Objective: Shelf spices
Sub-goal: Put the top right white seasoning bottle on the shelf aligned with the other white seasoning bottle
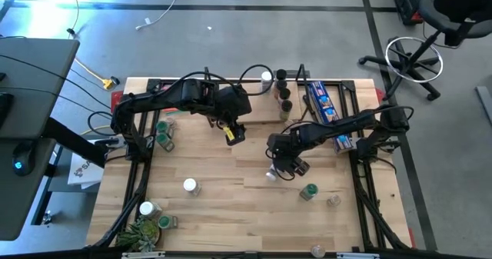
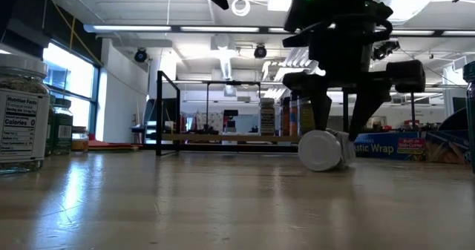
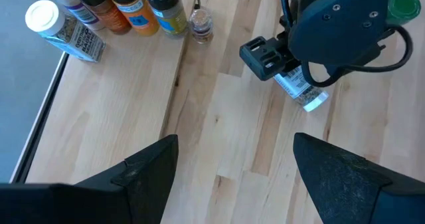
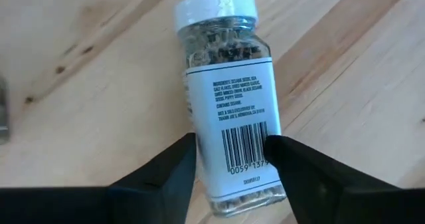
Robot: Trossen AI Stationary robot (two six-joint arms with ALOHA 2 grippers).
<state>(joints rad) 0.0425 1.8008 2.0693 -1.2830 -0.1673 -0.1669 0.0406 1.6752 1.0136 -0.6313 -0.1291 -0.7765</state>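
A clear spice jar (image 4: 229, 104) with a white lid and a barcode label lies on its side on the table; it also shows in the high view (image 1: 271, 174) and the low view (image 2: 323, 150). My right gripper (image 1: 283, 165) (image 4: 232, 159) is down over it, half open. My left gripper (image 1: 234, 132) (image 3: 236, 171) hangs open above the table's middle and holds nothing. The shelf (image 1: 307, 97) (image 2: 223, 137) stands at the far edge, with several jars (image 1: 283, 90) (image 3: 119, 4) upright in a row by it. My right gripper holds its two fingers open over the lying jar, at the labelled body near its bottom end (image 4: 242, 174), away from the white lid (image 4: 216, 10). The fingers come from above, pointing down, and lie across the jar. The jar rests on its side on the table.
Loose jars stand about the table: green-lidded ones at the left (image 1: 164, 134), a white-lidded one (image 1: 190, 186), two near the potted plant (image 1: 138, 232), and a green-lidded one (image 1: 309, 191) near the right gripper. A blue packet (image 1: 327, 105) lies by the shelf. A tall jar (image 2: 22, 116) stands close to the low camera.
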